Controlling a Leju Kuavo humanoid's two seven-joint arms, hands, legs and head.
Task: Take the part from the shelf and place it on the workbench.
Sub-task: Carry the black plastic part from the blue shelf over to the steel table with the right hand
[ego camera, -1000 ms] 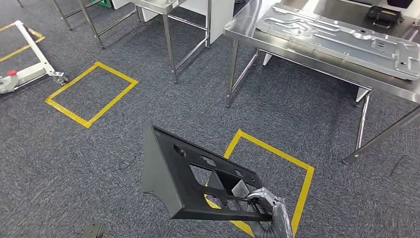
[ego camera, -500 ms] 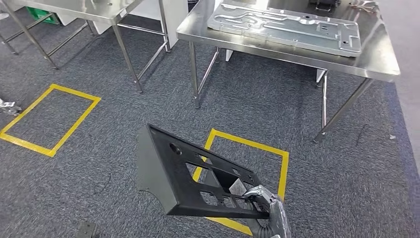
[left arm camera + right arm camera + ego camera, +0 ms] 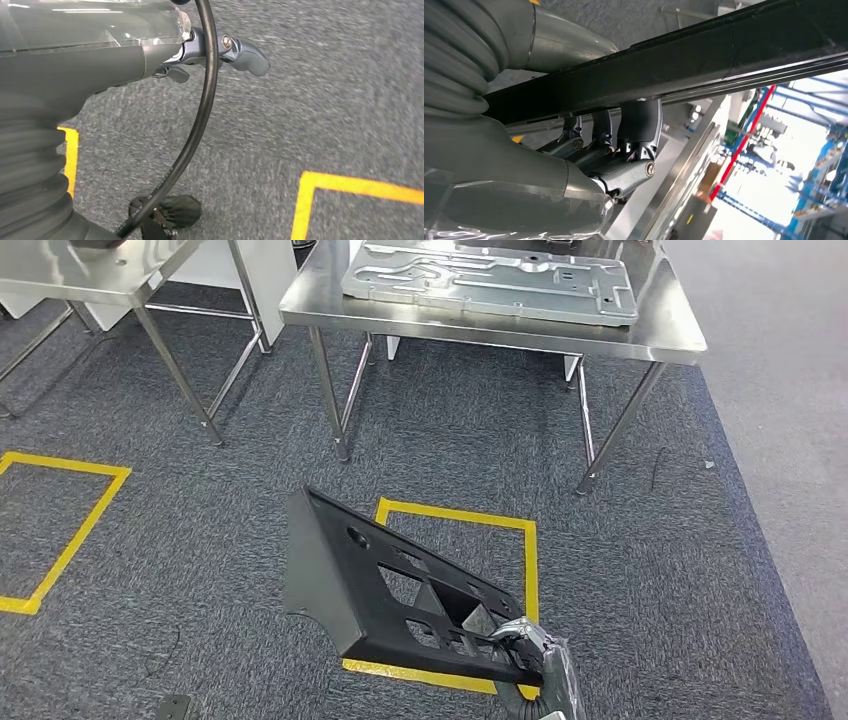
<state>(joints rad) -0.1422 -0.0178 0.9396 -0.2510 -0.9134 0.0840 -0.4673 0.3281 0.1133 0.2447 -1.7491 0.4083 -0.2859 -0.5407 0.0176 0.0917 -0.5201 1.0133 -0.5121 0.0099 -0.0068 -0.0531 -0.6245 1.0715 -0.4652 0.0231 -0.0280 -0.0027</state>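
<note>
Workbench (image 3: 500, 328) of bare steel stands at the far side, a large grey metal plate (image 3: 490, 282) lying flat on its top, with a yellow floor square (image 3: 527, 540) taped on the carpet just before it. Nearer, the black part (image 3: 385, 590) with cut-outs hangs tilted above that square, gripped at its right end by the right hand (image 3: 525, 645), fingers (image 3: 639, 125) curled over its edge. The left hand (image 3: 220, 55) hangs over carpet holding nothing, fingers loosely bent.

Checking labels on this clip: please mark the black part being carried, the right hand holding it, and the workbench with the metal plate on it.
black part (image 3: 352, 578), head view, on its flat face beside the round hole.
right hand (image 3: 522, 638), head view, on the fingers gripping the part's lower edge.
workbench (image 3: 668, 322), head view, on bare steel at its right end.
</note>
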